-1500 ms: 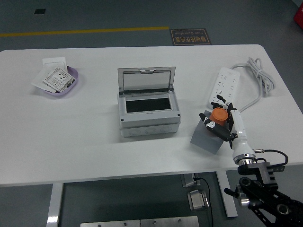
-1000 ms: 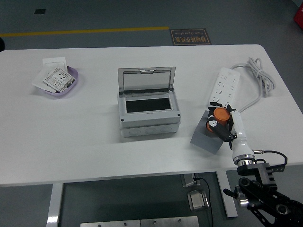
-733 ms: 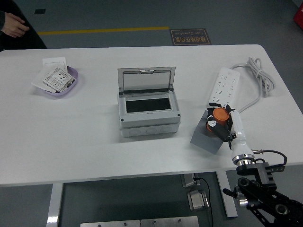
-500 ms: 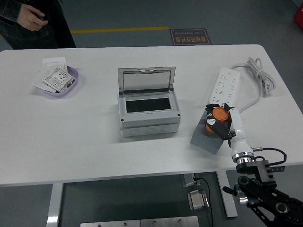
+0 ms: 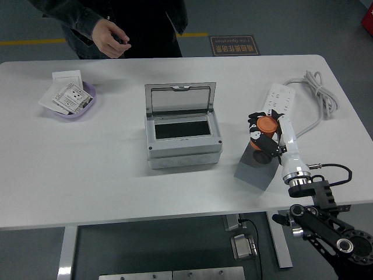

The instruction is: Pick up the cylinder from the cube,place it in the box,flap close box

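Our right hand point(image 5: 263, 140) grips the orange cylinder point(image 5: 267, 123) above the grey cube point(image 5: 254, 170) on the white table point(image 5: 105, 175). The grey box point(image 5: 183, 135) sits mid-table with its lid point(image 5: 180, 99) upright. A purple dish point(image 5: 78, 99) of cards lies far left, a power strip point(image 5: 277, 103) far right. A person's hand point(image 5: 111, 39) hovers beyond the far edge.
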`<action>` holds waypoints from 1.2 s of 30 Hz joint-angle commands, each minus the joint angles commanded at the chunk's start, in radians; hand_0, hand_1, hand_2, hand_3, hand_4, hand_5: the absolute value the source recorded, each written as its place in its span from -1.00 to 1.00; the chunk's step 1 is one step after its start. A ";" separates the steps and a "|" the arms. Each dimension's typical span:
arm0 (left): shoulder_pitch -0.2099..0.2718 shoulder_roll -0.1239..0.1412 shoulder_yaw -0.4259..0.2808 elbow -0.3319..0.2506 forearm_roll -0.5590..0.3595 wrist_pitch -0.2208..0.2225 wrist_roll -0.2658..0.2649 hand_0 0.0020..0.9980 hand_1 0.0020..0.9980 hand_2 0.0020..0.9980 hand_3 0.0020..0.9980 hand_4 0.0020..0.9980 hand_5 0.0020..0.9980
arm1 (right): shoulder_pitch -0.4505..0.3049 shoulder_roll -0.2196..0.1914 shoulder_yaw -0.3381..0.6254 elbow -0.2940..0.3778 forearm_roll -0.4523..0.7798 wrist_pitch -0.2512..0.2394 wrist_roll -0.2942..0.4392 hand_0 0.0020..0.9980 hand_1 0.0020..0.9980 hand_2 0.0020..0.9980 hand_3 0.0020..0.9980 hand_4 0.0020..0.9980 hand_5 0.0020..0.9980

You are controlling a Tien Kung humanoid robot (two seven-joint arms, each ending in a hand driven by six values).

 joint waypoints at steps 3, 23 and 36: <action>0.002 0.000 -0.012 0.000 0.013 -0.002 0.005 0.35 0.42 0.28 0.30 0.40 -0.61 | 0.054 -0.009 -0.041 0.006 -0.073 0.000 -0.060 0.19 -0.17 -0.08 -0.36 -0.78 -1.00; 0.016 0.016 -0.074 0.000 0.076 -0.007 0.024 0.35 0.41 0.27 0.29 0.41 -0.59 | 0.496 0.100 -0.443 -0.175 -0.517 0.054 -0.438 -0.96 -0.71 -0.22 -0.44 -0.92 -1.00; 0.008 0.015 -0.063 0.000 0.074 -0.008 0.026 0.35 0.41 0.28 0.29 0.41 -0.60 | 0.675 0.214 -0.699 -0.380 -0.386 0.067 -0.399 -0.95 -0.71 -0.25 -0.46 -0.91 -1.00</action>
